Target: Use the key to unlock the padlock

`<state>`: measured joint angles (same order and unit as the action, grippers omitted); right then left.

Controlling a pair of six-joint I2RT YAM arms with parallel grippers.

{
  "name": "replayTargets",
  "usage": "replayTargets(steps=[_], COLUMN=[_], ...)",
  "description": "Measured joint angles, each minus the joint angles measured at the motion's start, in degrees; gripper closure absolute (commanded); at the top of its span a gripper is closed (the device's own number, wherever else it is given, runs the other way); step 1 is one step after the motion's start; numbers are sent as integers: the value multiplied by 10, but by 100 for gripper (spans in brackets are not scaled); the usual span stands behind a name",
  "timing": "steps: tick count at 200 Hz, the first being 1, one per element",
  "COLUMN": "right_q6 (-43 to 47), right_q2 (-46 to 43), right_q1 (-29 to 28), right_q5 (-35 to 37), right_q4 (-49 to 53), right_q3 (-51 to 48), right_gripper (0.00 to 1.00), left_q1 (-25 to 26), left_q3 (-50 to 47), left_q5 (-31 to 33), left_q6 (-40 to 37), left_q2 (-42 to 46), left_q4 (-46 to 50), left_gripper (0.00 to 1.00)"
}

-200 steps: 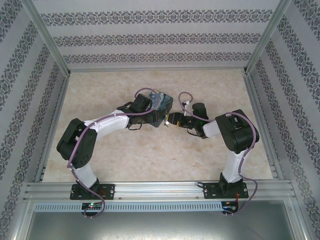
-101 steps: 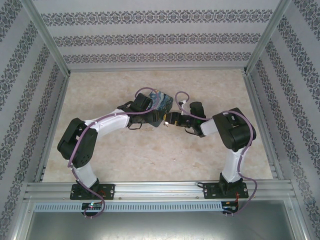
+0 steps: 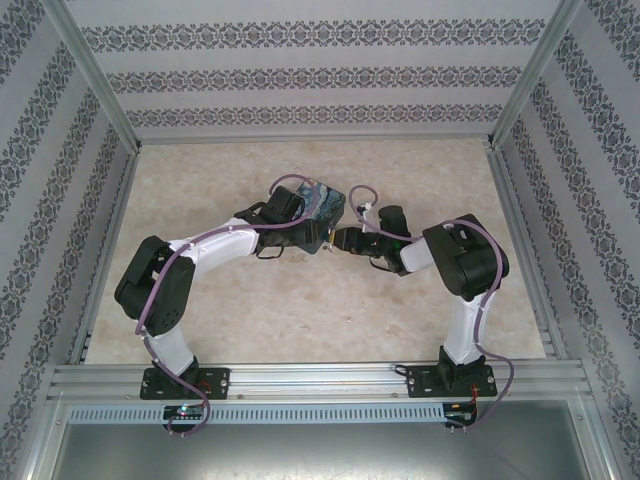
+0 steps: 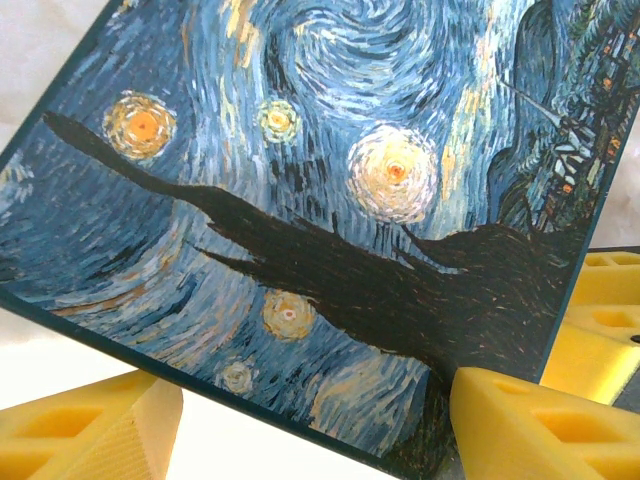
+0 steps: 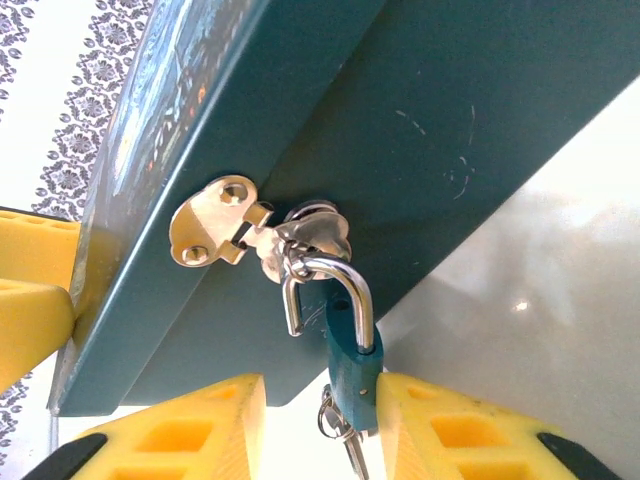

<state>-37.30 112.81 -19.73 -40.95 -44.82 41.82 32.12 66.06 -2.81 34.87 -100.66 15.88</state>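
Observation:
The padlock (image 5: 352, 375) has a teal body and a chrome shackle and hangs from the silver hasp (image 5: 210, 232) on the night-sky box (image 5: 400, 130). One shackle leg stands free of the body. The key (image 5: 345, 448) and its ring stick out of the underside. My right gripper (image 5: 320, 400) straddles the padlock body: the right finger (image 5: 470, 430) touches it, and a gap remains at the left finger (image 5: 190, 430). My left gripper (image 4: 315, 400) is open over the box lid (image 4: 330, 180), with its right finger (image 4: 540, 430) against the lid's corner. In the top view the grippers meet at the box (image 3: 325, 205).
The box sits mid-table, tilted, between the two arms. The metal frame rails (image 3: 300, 380) run along the near edge and patterned walls close in the other sides. Bare marbled tabletop (image 3: 300, 310) lies in front of the box.
My right gripper has slid left toward the box and its jaws have narrowed around the padlock body. The left arm and the box have stayed almost still.

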Motion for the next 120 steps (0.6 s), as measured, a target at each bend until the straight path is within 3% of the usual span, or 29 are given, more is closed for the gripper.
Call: replayTargets(steps=[120], right_q6=[-30], right_q2=[14], right_q1=[0], right_q5=[14], right_q4=[-28], right_q3=[-2], right_gripper=[76], left_q1=[-3], left_q3=[3], left_q5=[-2], left_q6=[0], left_q2=[-3], left_q4=[0], left_gripper=[30])
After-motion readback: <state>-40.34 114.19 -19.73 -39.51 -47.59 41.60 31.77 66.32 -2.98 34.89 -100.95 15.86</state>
